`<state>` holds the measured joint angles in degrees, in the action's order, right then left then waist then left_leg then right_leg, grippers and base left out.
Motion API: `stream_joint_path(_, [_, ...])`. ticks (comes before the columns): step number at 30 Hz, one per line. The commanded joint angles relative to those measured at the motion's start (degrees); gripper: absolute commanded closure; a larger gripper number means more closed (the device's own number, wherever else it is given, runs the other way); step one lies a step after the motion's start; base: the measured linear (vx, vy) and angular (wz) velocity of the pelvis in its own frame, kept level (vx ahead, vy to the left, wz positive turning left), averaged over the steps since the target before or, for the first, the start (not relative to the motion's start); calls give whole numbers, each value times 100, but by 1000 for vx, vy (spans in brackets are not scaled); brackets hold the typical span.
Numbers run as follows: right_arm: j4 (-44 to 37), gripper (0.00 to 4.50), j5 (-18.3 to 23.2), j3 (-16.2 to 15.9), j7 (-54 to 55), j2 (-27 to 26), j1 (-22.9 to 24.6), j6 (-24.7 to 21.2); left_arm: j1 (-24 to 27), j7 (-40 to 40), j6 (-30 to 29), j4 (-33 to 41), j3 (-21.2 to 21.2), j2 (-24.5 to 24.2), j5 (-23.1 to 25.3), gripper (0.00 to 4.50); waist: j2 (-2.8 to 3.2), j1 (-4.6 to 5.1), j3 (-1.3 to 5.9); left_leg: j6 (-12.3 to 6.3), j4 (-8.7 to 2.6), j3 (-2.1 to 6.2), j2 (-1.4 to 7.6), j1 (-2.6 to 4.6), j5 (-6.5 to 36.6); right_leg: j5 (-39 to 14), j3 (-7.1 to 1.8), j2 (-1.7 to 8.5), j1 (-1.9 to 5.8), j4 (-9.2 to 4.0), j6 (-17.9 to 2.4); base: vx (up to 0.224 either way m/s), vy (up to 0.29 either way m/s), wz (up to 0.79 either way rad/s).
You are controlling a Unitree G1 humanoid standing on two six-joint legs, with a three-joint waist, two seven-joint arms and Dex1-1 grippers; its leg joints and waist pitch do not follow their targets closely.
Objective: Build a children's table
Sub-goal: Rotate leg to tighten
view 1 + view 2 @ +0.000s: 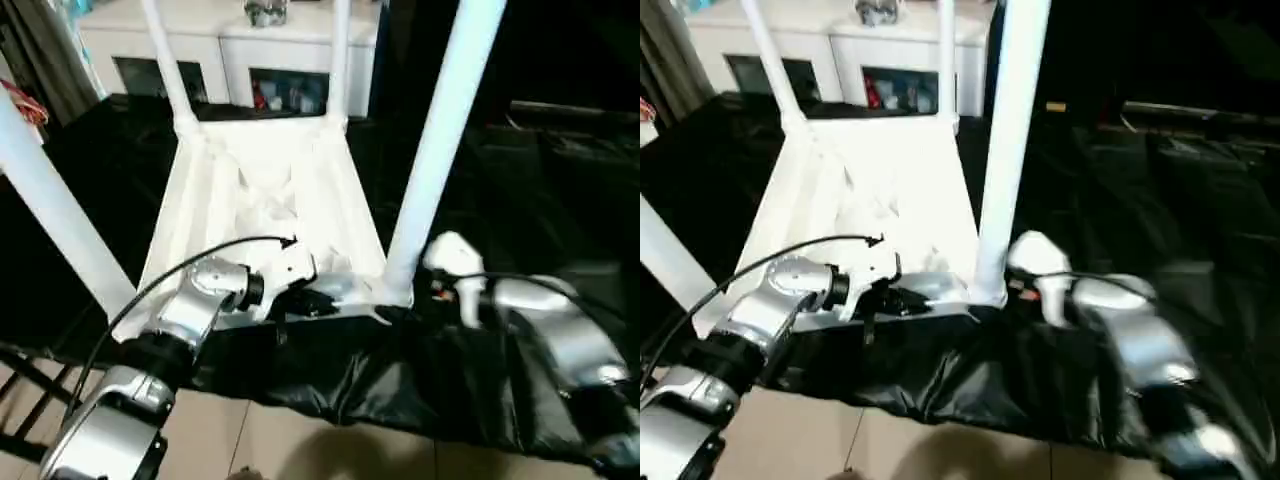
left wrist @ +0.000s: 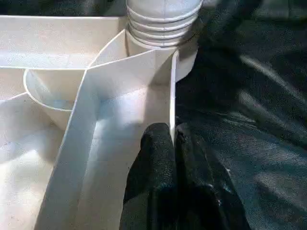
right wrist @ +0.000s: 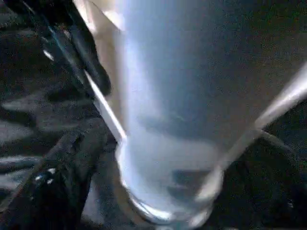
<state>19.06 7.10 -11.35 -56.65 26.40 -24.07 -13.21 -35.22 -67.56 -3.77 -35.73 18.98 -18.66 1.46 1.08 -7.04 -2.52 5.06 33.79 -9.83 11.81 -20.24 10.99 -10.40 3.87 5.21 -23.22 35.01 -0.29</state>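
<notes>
Four white legs stood up from the children's table (image 1: 265, 200), which lay upside down on a black sheet (image 1: 420, 380), ribbed underside facing up. We had our left gripper (image 2: 172, 139) pinched tight on the thin rim (image 2: 171, 91) of the near edge, one black finger on either side, close beside the near right corner socket. Our right gripper (image 3: 120, 158) stood wide at the base of the near right leg (image 1: 435, 140), its fingers spread around that leg just above the socket. Behind the table stood a white cabinet (image 1: 230, 50) with glass doors.
</notes>
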Motion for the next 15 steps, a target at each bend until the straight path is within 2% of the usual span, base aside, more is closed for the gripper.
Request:
stream_joint_path(1, [158, 40, -15, -21, -79, -67, -116, 94, 134, -65, -215, -12, 187, -38, 179, 450, -87, -5, 361, -320, -378, -7, 98, -34, 799, -612, -216, 280, 332, -333, -1357, 0, 0, 0])
stream_joint_path(8, [589, 115, 32, -24, -138, -219, -296, 252, 64, -148, -363, 9, 203, -150, 181, 450, -88, 32, 337, -247, -407, -3, 102, -30, 1042, -1193, -212, 298, 324, -400, -1256, 0, 0, 0])
stream_joint_path(15, [773, 172, 83, 76, -127, -353, -374, 354, 38, -217, -430, 8, 185, -199, 163, 450, -84, 58, 337, -258, -405, -7, 101, -26, 1022, -1119, -215, 290, 324, -393, -1277, 0, 0, 0])
